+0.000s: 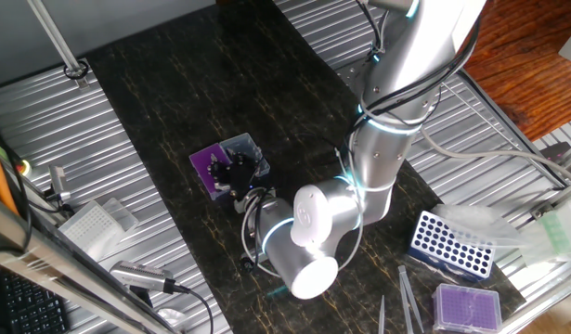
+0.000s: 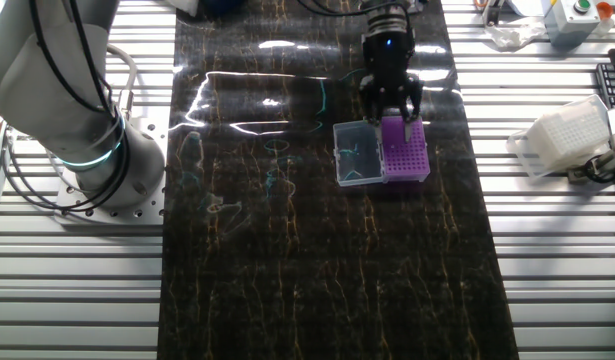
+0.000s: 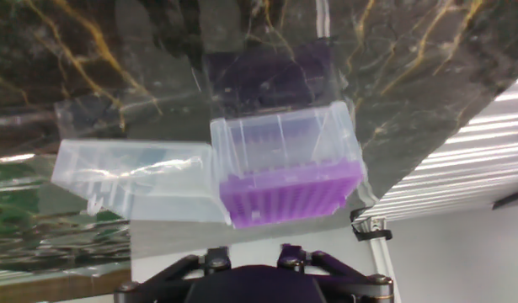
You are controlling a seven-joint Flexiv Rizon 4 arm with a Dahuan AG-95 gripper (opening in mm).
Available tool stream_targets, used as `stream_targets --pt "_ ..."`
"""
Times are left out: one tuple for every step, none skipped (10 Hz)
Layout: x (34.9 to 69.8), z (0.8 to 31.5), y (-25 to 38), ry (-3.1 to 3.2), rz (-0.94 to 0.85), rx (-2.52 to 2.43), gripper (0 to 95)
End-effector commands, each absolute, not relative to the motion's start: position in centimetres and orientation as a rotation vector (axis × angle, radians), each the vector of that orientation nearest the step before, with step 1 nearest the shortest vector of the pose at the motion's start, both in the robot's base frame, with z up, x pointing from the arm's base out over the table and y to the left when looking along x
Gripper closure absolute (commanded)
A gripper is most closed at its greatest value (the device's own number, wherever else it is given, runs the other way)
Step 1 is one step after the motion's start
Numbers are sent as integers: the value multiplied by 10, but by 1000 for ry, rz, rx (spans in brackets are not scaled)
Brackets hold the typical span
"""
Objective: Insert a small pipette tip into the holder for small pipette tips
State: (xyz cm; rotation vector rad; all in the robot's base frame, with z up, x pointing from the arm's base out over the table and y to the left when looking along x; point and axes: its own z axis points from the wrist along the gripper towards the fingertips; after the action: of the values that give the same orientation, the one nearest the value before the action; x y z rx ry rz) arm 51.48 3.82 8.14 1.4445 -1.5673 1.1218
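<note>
The holder for small pipette tips (image 2: 407,160) lies mid-mat, its purple gridded top beside its clear lid panel (image 2: 354,155). In the hand view the purple top (image 3: 288,195) sits just below centre and the lid (image 3: 132,177) to its left. My gripper (image 2: 394,118) hangs right over the far edge of the purple grid, its fingers (image 2: 376,110) standing apart with purple showing between them. A thin pale sliver (image 2: 407,129) by the right finger is the finger's own tip. From the first fixed view the gripper (image 1: 237,173) covers part of the holder (image 1: 209,165).
A blue rack with round holes (image 1: 450,246), a lidless purple box (image 1: 467,306) and grey tweezers (image 1: 408,297) lie at the mat's near right end. A white tip box (image 2: 562,138) rests on the ribbed table at the right. The arm's base (image 2: 97,150) stands at the left.
</note>
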Motion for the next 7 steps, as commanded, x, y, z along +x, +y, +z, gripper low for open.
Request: stream_targets --pt "508 101 33 -1888 1061 1466 950" --pt "506 106 32 -2005 1033 1422 950" --pt "504 110 32 -2083 1009 1384 950" --pt "503 115 32 -2130 1001 1362 950" --pt "502 118 32 -2167 995 1337 950" --pt "502 120 33 -2195 990 1315 950" --pt "501 123 33 -2243 973 1269 950"
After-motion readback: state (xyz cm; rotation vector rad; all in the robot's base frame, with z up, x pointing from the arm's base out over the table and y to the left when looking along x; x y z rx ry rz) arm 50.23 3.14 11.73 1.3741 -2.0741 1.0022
